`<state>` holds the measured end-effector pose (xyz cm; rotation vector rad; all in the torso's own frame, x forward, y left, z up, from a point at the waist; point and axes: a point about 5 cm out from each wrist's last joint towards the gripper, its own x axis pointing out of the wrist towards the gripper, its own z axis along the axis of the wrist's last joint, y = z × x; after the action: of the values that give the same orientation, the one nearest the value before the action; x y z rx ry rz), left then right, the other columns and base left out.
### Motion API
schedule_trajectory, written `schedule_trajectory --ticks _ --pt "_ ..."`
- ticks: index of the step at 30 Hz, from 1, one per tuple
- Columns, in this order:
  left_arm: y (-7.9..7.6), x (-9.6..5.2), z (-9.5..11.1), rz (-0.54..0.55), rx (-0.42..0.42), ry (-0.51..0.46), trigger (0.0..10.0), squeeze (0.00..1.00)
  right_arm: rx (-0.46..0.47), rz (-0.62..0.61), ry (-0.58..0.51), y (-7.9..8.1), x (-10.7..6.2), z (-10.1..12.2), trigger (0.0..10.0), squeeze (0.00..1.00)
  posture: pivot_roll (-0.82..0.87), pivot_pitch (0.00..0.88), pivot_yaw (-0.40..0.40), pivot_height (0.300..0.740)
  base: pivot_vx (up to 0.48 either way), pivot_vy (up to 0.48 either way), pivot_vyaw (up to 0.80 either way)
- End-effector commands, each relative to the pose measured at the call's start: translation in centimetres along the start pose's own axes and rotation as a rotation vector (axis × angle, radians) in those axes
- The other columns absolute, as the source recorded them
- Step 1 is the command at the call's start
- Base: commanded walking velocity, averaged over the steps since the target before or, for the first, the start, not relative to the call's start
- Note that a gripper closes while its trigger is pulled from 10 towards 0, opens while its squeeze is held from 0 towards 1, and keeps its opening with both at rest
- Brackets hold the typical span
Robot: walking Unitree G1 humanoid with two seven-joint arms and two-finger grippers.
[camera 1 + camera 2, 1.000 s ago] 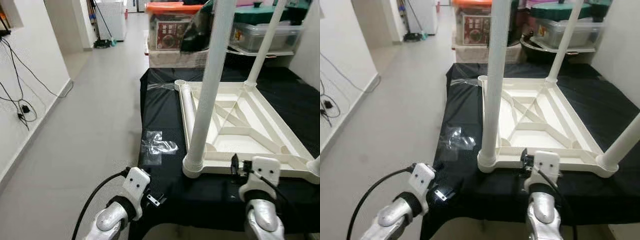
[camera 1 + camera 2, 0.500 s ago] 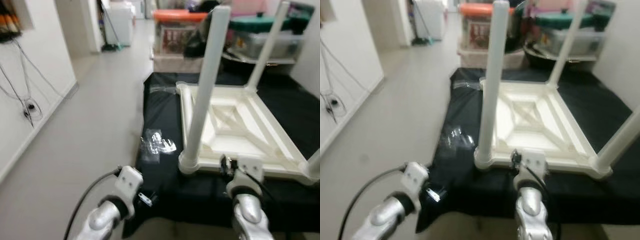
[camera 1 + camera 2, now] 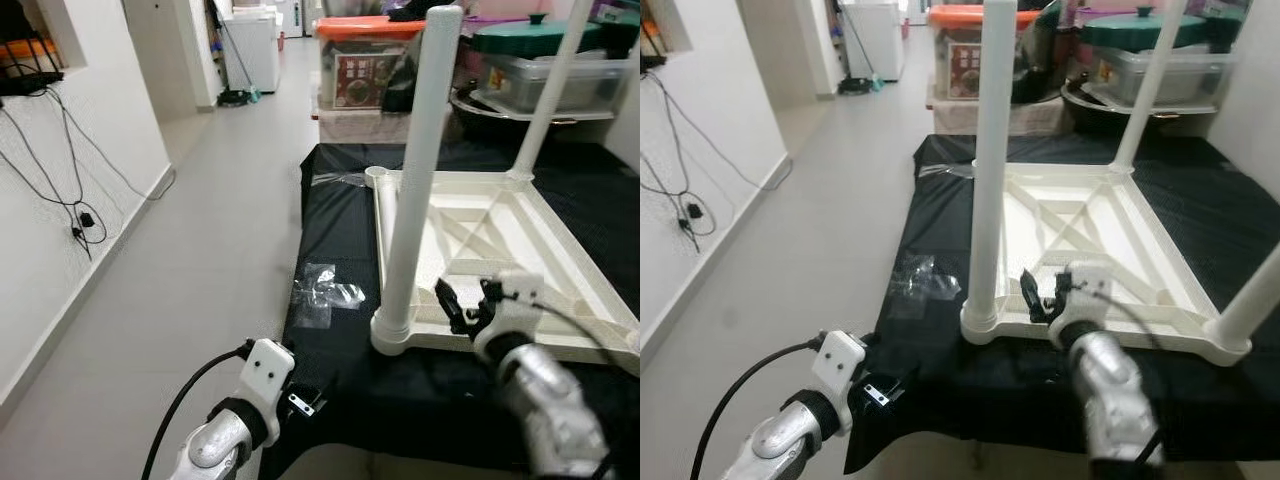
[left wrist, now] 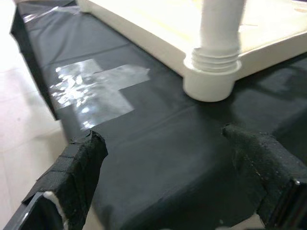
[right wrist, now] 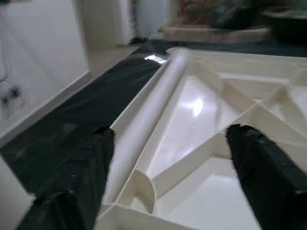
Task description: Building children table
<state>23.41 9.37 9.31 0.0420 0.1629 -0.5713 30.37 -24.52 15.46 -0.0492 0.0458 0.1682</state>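
A white children's table [image 3: 560, 338] lies upside down on a black cloth [image 3: 335, 240]. One leg [image 3: 418, 170] stands upright in the near left corner socket [image 4: 211, 79], another leg [image 3: 548, 90] at the far corner, and a third [image 3: 1260, 290] at the near right. A loose white leg [image 5: 153, 100] lies inside the frame along its left edge. My right gripper [image 3: 450, 305] is open, held over the table's near rim just right of the near left leg. My left gripper [image 4: 168, 177] is open and empty, low at the cloth's near left corner.
A patch of clear tape [image 3: 322, 292] shines on the cloth left of the table. Storage boxes [image 3: 360, 65] and a green-lidded tub [image 3: 540, 60] crowd the back. Bare floor [image 3: 190, 260] runs along the left, beside a wall with hanging cables [image 3: 70, 200].
My right arm has lifted and reached forward, so its gripper now hangs over the table's near rim. The camera has shifted a little. The left arm stays low.
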Motion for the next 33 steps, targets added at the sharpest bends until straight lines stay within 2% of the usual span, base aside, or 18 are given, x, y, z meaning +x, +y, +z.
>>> schedule_trajectory --ticks 1,3,4,5,6,8,9,10,11,12,14,16,17,23,25,33 --pt "0.0 -0.2 -0.1 0.002 -0.007 0.007 10.0 0.00 -0.009 0.045 0.042 -0.9 -0.1 -0.5 10.0 1.00 0.08 0.007 -0.017 0.740 0.000 0.000 0.00" --pt "0.0 -0.2 -0.1 0.002 -0.007 0.007 10.0 0.00 -0.009 0.045 0.042 -0.9 -0.1 -0.5 10.0 1.00 0.08 0.007 -0.017 0.740 0.000 0.000 0.00" --pt "0.0 -0.2 -0.1 0.002 -0.010 0.007 10.0 0.00 -0.068 0.059 0.077 -2.6 -0.2 0.1 10.0 1.00 0.07 0.005 -0.015 0.740 0.000 0.000 0.00" --pt "0.0 -0.2 -0.1 0.002 -0.010 0.007 10.0 0.00 -0.068 0.059 0.077 -2.6 -0.2 0.1 10.0 1.00 0.07 0.005 -0.015 0.740 0.000 0.000 0.00" --pt "0.0 -0.2 -0.1 0.001 -0.010 0.010 10.0 0.00 -0.139 0.057 0.115 -3.7 -0.2 0.3 10.0 1.00 0.07 0.001 -0.013 0.740 0.000 0.000 0.00" --pt "0.0 -0.2 -0.1 0.001 -0.010 0.010 10.0 0.00 -0.139 0.057 0.115 -3.7 -0.2 0.3 10.0 1.00 0.07 0.001 -0.013 0.740 0.000 0.000 0.00" --pt "0.0 -0.2 -0.2 0.000 -0.012 0.014 10.0 0.00 -0.192 0.112 0.144 -4.5 -0.5 0.6 10.0 0.00 0.08 0.000 -0.012 0.740 0.000 0.000 0.00" --pt "0.0 -0.2 -0.2 0.000 -0.012 0.014 10.0 0.00 -0.192 0.112 0.144 -4.5 -0.5 0.6 10.0 0.00 0.08 0.000 -0.012 0.740 0.000 0.000 0.00" --pt "-0.1 -0.1 -0.2 -0.002 -0.013 0.018 10.0 0.00 -0.188 0.212 0.178 -4.9 -1.1 0.9 10.0 0.00 0.07 0.000 -0.011 0.740 0.000 0.000 0.00" --pt "-0.1 -0.1 -0.3 -0.004 -0.014 0.022 10.0 0.00 -0.151 0.367 0.208 -4.9 -2.0 1.3 10.0 0.00 0.07 0.000 -0.009 0.740 0.000 0.000 0.00" --pt "-0.1 -0.1 -0.3 -0.004 -0.014 0.022 10.0 0.00 -0.151 0.367 0.208 -4.9 -2.0 1.3 10.0 0.00 0.07 0.000 -0.009 0.740 0.000 0.000 0.00" --pt "-0.1 -0.1 -0.3 -0.011 -0.012 0.018 10.0 0.00 -0.038 0.621 0.156 -4.4 -2.9 3.1 10.0 0.00 0.08 0.000 -0.012 0.740 0.000 0.000 0.00" --pt "-0.1 -0.1 -0.2 -0.013 -0.010 0.015 10.0 0.00 -0.013 0.677 0.121 -4.3 -2.9 3.8 10.0 0.00 0.08 0.000 -0.011 0.740 0.000 0.000 0.00" --pt "-0.2 -0.2 0.1 -0.021 -0.001 -0.013 10.0 0.00 0.010 0.742 0.059 -3.7 -1.5 4.6 10.0 0.00 0.09 0.000 -0.014 0.740 0.000 0.000 0.00" --pt "-0.3 -0.3 0.2 -0.026 0.001 -0.027 10.0 0.00 0.030 0.792 0.054 -2.8 -0.5 4.4 10.0 0.00 0.09 0.000 -0.016 0.740 0.000 0.000 0.00" --pt "-0.4 -0.4 0.4 -0.036 0.009 -0.032 10.0 0.00 0.034 0.855 0.029 -1.1 1.0 4.5 10.0 0.00 0.10 0.000 -0.020 0.740 0.000 0.000 0.00"
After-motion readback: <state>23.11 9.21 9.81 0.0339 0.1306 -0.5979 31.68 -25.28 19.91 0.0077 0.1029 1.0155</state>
